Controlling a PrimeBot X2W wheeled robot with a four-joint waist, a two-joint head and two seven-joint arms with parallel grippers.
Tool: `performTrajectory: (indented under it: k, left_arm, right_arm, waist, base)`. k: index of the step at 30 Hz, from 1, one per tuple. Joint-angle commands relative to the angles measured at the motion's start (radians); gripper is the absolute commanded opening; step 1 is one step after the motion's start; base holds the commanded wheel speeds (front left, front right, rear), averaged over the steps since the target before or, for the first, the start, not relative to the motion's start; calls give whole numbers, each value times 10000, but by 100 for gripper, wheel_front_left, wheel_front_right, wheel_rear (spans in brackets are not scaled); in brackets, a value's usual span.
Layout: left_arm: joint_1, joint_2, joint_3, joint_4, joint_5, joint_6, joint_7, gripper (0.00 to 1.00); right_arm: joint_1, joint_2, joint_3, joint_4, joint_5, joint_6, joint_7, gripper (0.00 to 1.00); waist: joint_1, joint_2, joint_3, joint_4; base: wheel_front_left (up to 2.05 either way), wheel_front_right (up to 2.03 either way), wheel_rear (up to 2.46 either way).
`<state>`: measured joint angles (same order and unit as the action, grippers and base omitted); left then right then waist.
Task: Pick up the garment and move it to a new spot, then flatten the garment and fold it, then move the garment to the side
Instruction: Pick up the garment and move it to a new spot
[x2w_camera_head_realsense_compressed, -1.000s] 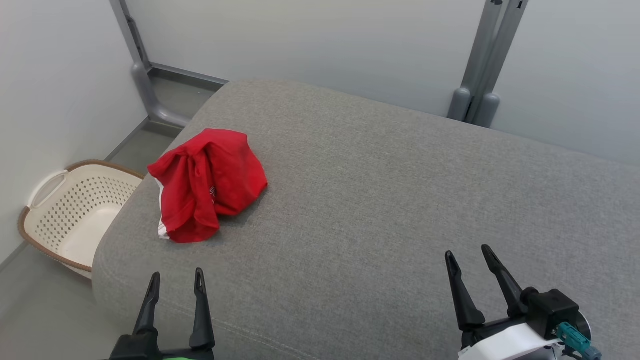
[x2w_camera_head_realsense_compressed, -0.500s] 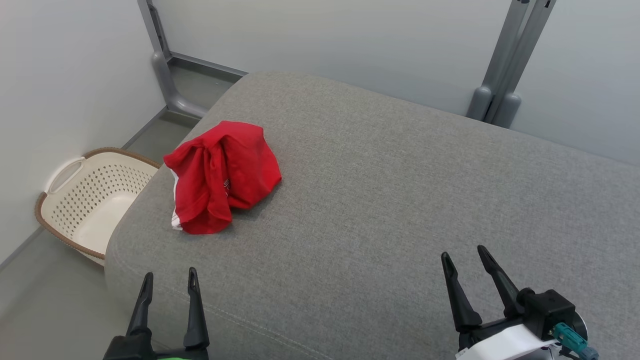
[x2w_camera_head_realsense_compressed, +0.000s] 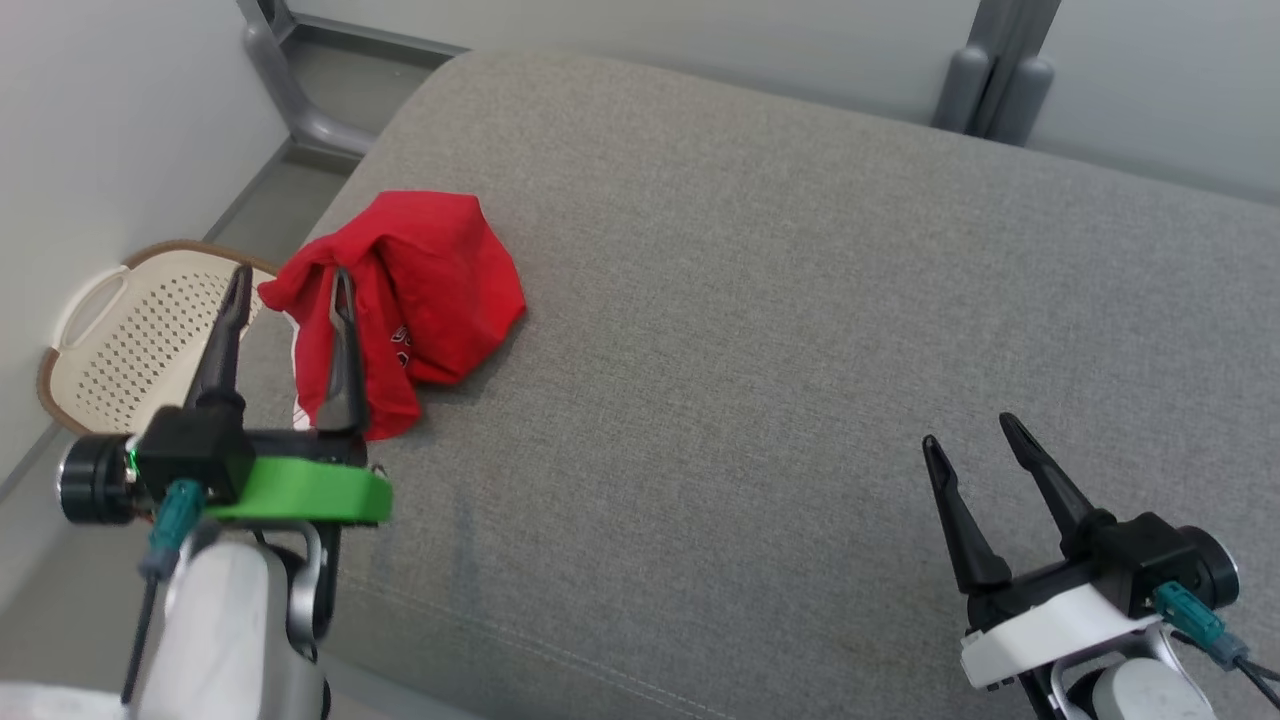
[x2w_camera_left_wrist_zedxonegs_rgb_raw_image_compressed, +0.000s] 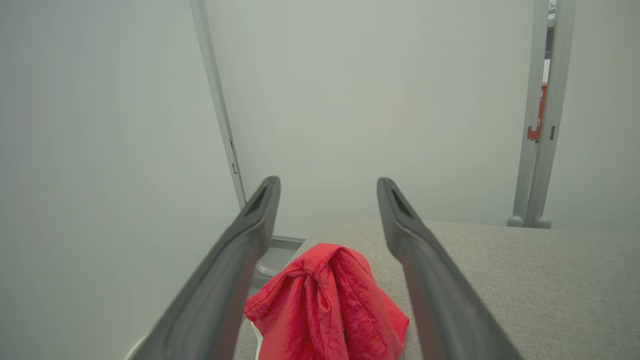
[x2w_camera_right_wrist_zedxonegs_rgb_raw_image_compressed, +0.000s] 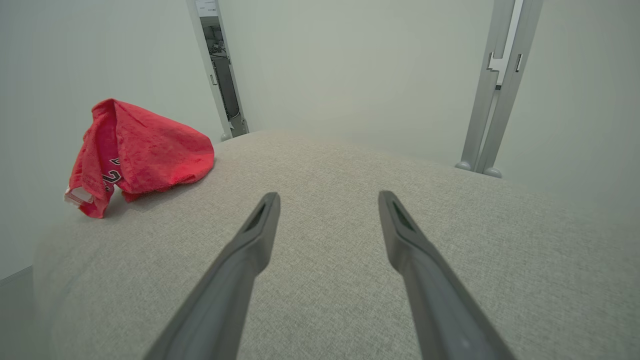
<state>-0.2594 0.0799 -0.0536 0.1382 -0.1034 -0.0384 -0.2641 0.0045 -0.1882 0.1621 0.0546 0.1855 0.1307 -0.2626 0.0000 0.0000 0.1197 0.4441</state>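
1. Head view: the crumpled red garment (x2w_camera_head_realsense_compressed: 440, 270) lies far left on the grey cushion (x2w_camera_head_realsense_compressed: 760, 320).
2. The left gripper (x2w_camera_head_realsense_compressed: 291, 273), jaws wide open and empty, is nearer; the garment is straight ahead of it.
3. The right gripper (x2w_camera_head_realsense_compressed: 969, 431), open too, stands well apart.

Crumpled red cloth garment (x2w_camera_head_realsense_compressed: 430, 280) on grey fabric cushion (x2w_camera_head_realsense_compressed: 780, 300); left gripper (x2w_camera_head_realsense_compressed: 291, 272), fingers spread, at its left edge; right gripper (x2w_camera_head_realsense_compressed: 968, 430), also spread, well apart; cream perforated basket (x2w_camera_head_realsense_compressed: 110, 350) beyond.
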Motion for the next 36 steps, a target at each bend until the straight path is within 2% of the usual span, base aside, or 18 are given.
performTrajectory:
  k: [1,9,13,17,21,32,33,34,36]
  left_arm:
    - [-772,203,14,606,115,-158,3,100]
    - [-4322,1175,43,3738,-165,-580,2304,100]
    - [-5204,1533,78,5100,-311,-659,3609,100]
    - [-5487,1815,36,6156,-575,-756,4302,100]
    - [-5418,1810,-2,7021,-875,-837,4636,100]
    - [-5378,1397,-289,8596,-1579,-937,4052,100]
    - [-5389,1402,-311,8639,-1638,-932,3884,62]
    - [-5394,1442,-370,8664,-1694,-927,3662,0]
    - [-5390,1503,-567,8607,-1848,-930,3214,0]
  right_arm:
    - [-285,-178,1,-88,-38,2,-25,100]
    - [-1052,-712,38,-297,-96,2,-25,100]
    - [-1247,-849,-28,-394,-107,2,-25,100]
    - [-1417,-899,-52,-443,-102,2,-25,100]
    - [-1494,-889,-126,-514,-77,2,-25,100]
    - [-1785,-911,59,-529,-120,2,-25,100]
    - [-1817,-895,75,-525,-103,2,-25,100]
    - [-1835,-855,99,-519,-82,2,-25,100]
    - [-1857,-774,134,-465,-50,2,-25,100]
  waist:
    - [0,0,1054,-457]
    - [0,0,2281,-1101]
    - [0,0,2710,-1351]
    - [0,0,3020,-1586]
    - [0,0,3214,-1677]
    - [0,0,3376,-1604]
    - [0,0,3345,-1619]
    - [0,0,3285,-1648]
    - [0,0,3124,-1703]
  base:
    - [0,0,0]
    - [0,0,0]
    - [0,0,0]
    - [0,0,0]
    - [0,0,0]
    - [0,0,0]
    - [0,0,0]
    - [0,0,0]
    - [0,0,0]
